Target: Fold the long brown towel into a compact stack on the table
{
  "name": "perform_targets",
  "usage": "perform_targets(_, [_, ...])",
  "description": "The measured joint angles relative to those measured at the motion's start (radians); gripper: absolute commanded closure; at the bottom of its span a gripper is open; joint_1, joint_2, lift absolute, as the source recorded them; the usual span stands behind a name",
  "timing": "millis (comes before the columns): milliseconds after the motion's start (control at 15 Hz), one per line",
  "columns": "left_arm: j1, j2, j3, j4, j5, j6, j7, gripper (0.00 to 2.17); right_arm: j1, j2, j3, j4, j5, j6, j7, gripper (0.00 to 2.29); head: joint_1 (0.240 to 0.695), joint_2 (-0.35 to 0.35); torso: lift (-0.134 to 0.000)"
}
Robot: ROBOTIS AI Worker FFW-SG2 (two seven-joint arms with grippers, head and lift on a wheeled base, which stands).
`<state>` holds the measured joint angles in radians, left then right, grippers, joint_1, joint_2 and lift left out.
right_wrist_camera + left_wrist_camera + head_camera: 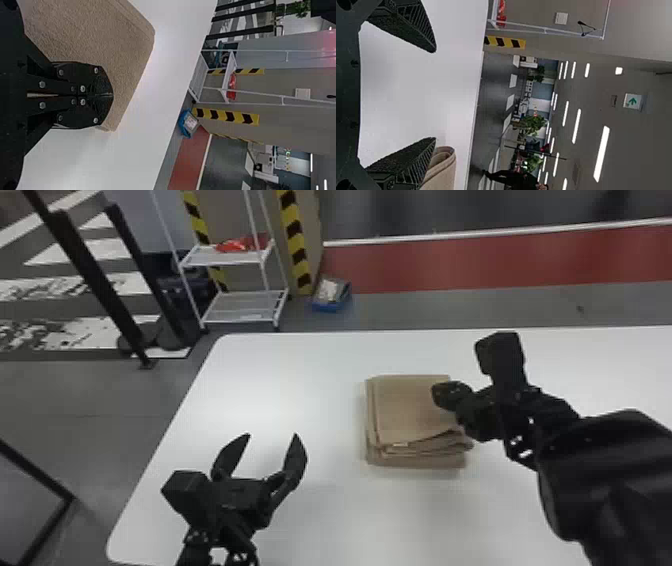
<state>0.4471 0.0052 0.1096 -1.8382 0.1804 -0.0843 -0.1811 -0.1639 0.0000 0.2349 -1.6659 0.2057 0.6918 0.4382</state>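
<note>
Right pincer [448,395] blocks your head view of part of towel's [412,407] right edge. Same pincer covers part of cloth in right wrist view; you can't tell if tips touch it. Layers too blurred for you to count. Left wrist view: one finger of left pincer [272,435] hides some towel, picture edge cuts more. Head view crops table [310,510], right arm [610,470], left arm [200,547] on you. Red items [232,246] on rack [240,257] too blurred to identify.
</note>
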Motion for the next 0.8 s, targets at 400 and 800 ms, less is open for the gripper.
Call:
perform_targets(400, [-0.002,0.000,0.001,0.005,0.002,-0.001,0.000,0.08,0.156,0.000,0.046,-0.126,0.038,0.082,0.019,1.95,0.695,0.255,-0.123])
perform_targets(800, [-0.002,-0.002,-0.001,0.002,0.002,-0.001,-0.005,0.08,0.224,0.000,0.024,-0.174,0.022,-0.028,0.008,1.84,0.695,0.255,-0.123])
